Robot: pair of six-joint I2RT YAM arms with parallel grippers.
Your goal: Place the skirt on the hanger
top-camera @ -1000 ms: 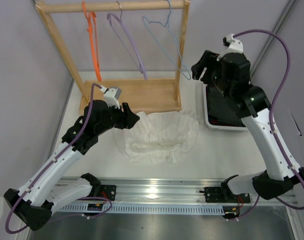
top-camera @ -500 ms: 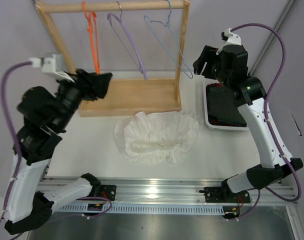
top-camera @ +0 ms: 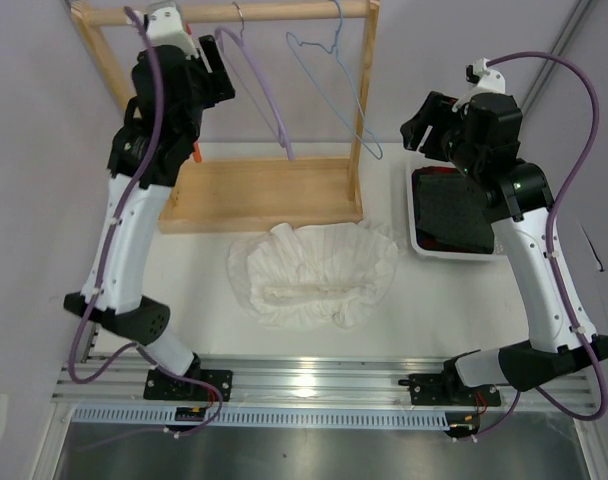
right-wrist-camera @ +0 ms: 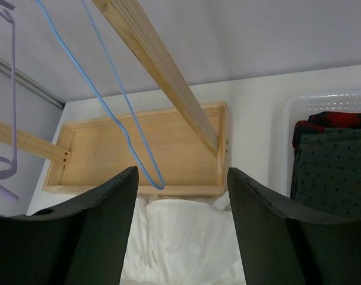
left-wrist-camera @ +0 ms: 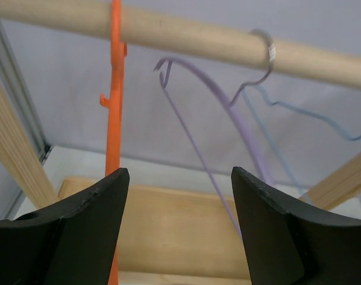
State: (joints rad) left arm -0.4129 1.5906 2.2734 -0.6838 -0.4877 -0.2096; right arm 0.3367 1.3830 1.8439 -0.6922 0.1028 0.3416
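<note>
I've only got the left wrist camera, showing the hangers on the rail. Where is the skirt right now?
Observer: The skirt lies crumpled on the table, just in front of the wooden base tray. Nothing grips it.
Operator: And where's the right arm?
Observer: The right gripper is raised beside the rack's right post, near the white bin, with its jaws open and empty.
Operator: What's in that bin?
Observer: A folded dark dotted cloth, with some red fabric showing behind it.
</note>
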